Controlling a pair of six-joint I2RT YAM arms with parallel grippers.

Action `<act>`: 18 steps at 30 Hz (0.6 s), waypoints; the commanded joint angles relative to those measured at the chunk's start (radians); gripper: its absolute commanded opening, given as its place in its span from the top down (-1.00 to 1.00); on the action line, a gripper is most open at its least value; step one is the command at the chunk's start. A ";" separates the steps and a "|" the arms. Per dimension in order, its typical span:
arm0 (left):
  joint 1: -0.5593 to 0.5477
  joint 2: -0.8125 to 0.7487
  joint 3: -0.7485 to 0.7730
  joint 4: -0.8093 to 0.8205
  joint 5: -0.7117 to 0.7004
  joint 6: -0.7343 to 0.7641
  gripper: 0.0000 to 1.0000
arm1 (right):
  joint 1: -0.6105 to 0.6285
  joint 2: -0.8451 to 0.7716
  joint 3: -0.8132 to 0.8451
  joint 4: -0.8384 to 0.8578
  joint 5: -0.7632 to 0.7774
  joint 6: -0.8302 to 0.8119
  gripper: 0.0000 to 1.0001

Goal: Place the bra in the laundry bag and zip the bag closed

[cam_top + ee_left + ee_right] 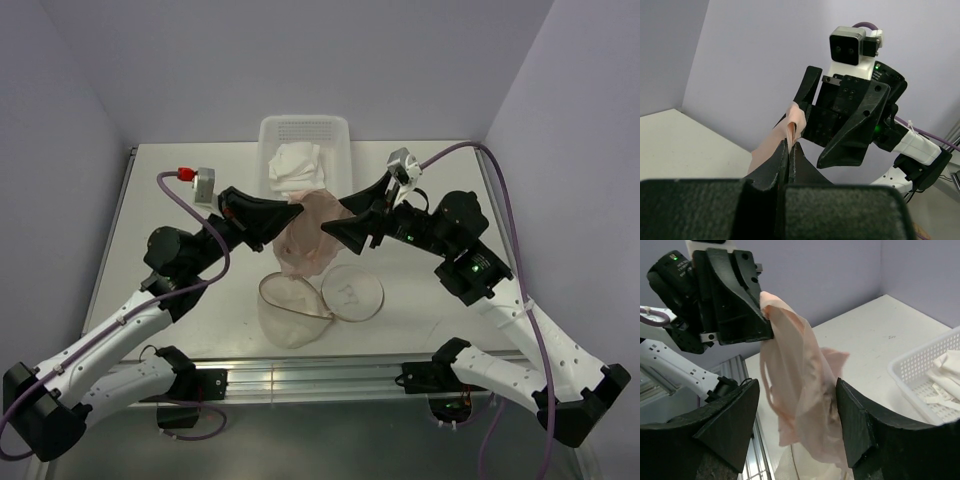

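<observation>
White table (160, 200), white cloths lying in the basket (340, 130) at the far edge, just beyond the bra, which hangs long-axis down from the clenched left gripper (791, 144), right gripper (797, 390) spread wide astride it, grasping nothing.

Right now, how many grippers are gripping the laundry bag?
0: the left gripper is shut on the bra, holding it up. The right gripper is open around the bra.

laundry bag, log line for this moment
bag: on the table, lid open | left end effector: shut on bra | right end effector: open, at bra | bra: held up
</observation>
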 commanded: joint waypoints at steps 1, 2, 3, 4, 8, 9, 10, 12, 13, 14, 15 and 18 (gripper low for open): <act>-0.009 -0.032 0.015 -0.012 0.018 0.035 1.00 | -0.005 -0.005 0.007 0.026 0.005 0.018 -0.40; -0.010 -0.036 0.010 -0.015 0.018 0.038 1.00 | -0.005 -0.005 0.004 0.033 0.003 0.022 -0.39; -0.012 -0.042 0.003 -0.011 0.006 0.035 1.00 | -0.005 -0.005 0.004 0.036 -0.003 0.024 -0.39; -0.016 -0.055 -0.005 -0.003 0.001 0.032 1.00 | -0.005 -0.005 0.005 0.027 0.000 0.012 -0.40; -0.018 -0.059 0.012 -0.052 0.001 0.055 1.00 | -0.005 -0.028 -0.013 0.012 0.075 -0.014 -0.65; -0.020 -0.062 0.007 -0.052 -0.002 0.055 1.00 | -0.006 -0.028 -0.013 0.009 0.074 -0.013 -0.67; -0.021 -0.070 0.001 -0.047 -0.010 0.053 1.00 | -0.005 -0.028 -0.012 0.001 0.055 -0.021 -0.67; -0.023 -0.073 -0.008 -0.041 -0.008 0.050 1.00 | -0.005 -0.029 -0.012 -0.010 0.054 -0.030 -0.71; -0.023 -0.067 -0.005 -0.044 0.007 0.056 1.00 | -0.005 -0.031 -0.015 -0.005 0.063 -0.031 -0.74; -0.023 -0.067 -0.006 -0.044 0.018 0.056 1.00 | -0.005 -0.031 -0.022 0.003 0.063 -0.030 -0.75; -0.024 -0.070 -0.011 -0.026 0.029 0.053 1.00 | -0.005 -0.026 -0.019 0.006 0.055 -0.028 -0.73; -0.029 -0.075 -0.026 -0.006 0.023 0.044 1.00 | -0.005 -0.006 -0.009 0.007 -0.023 -0.008 -0.54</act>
